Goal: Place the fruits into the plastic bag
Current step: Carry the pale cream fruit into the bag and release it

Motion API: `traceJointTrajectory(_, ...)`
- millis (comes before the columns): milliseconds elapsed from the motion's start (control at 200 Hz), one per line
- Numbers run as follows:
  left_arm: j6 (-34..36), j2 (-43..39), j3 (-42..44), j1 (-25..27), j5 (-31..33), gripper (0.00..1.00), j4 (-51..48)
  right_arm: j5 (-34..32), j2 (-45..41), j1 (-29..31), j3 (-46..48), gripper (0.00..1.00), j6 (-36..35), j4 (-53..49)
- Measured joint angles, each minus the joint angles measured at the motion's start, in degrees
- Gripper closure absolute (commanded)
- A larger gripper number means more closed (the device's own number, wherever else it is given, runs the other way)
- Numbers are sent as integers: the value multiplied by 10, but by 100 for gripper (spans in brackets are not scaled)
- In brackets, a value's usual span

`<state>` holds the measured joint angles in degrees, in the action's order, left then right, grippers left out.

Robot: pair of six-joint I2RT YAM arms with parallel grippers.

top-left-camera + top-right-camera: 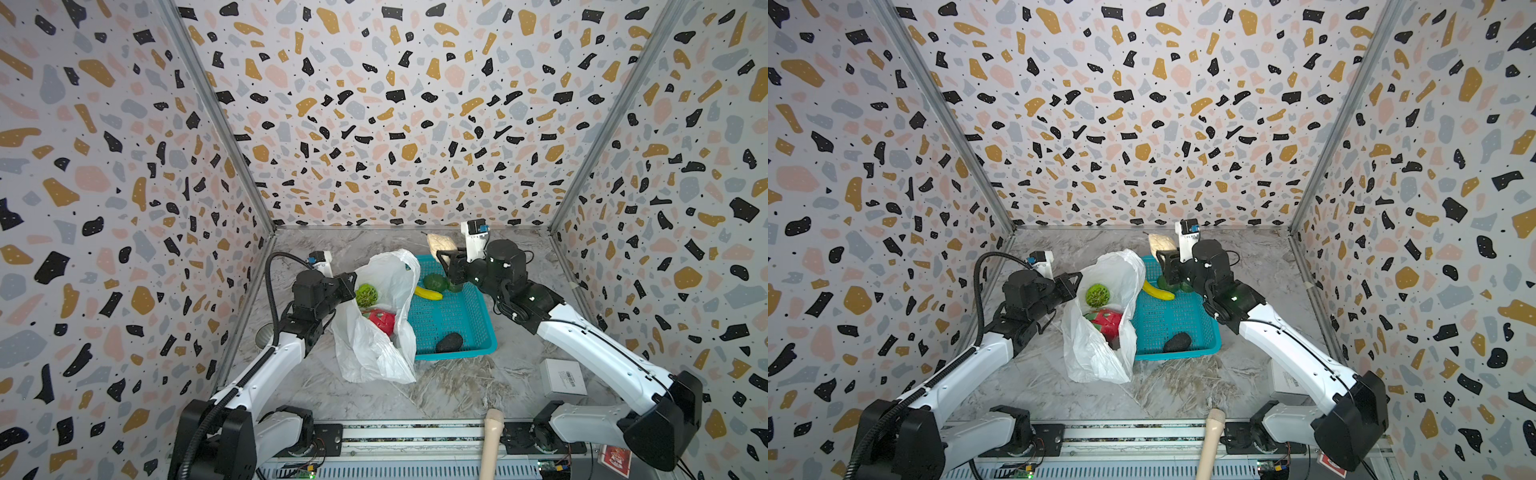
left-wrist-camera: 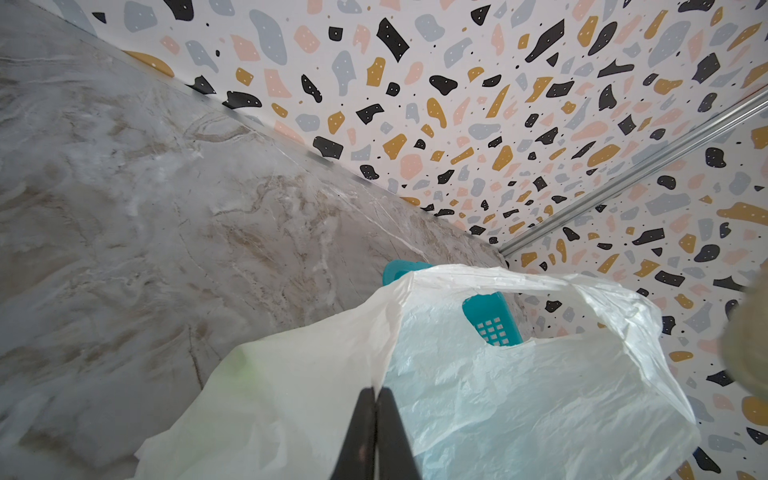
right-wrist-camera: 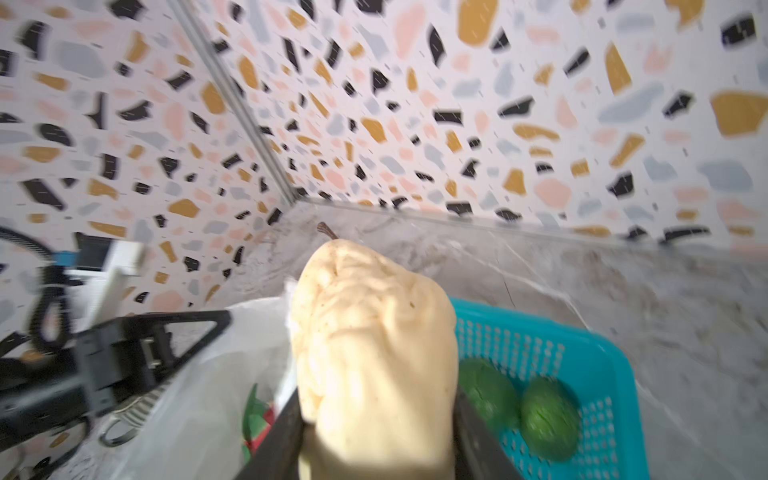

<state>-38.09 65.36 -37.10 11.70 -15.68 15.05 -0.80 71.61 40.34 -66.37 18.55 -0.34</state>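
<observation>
The beige lumpy fruit [image 3: 374,353] sits clamped in my right end effector [image 3: 378,399], jaws partway apart; left end effector [image 2: 376,395] pinched tight on the plastic bag [image 2: 519,395] rim.

A robot lab's test cell: a booth of terrazzo-print walls [image 1: 374,124] joined by bare metal corner strips [image 1: 216,112], with a marble-print worktop [image 1: 449,386]. Two arms [image 1: 270,365] stand on a front rail [image 1: 415,436] beside exposed circuit boards [image 1: 305,471] and loose wiring. A beige, rounded-end stick lies there.

Teal basket [image 1: 453,322] ctr; white box [image 1: 563,377] front-right.
</observation>
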Motion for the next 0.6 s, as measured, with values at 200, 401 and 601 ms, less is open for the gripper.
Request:
traceJointTrajectory(200, 0, 0, 0, 0, 3, 100, 0, 30, 52, 90, -46, 59, -56, 22)
traceJointTrajectory(401, 0, -2, 0, 0, 26, 100, -7, 56, 178, 117, -84, 57, -48, -24)
traceJointTrajectory(601, 0, -8, 0, 0, 34, 100, -9, 58, 277, 116, -118, 52, -33, -93)
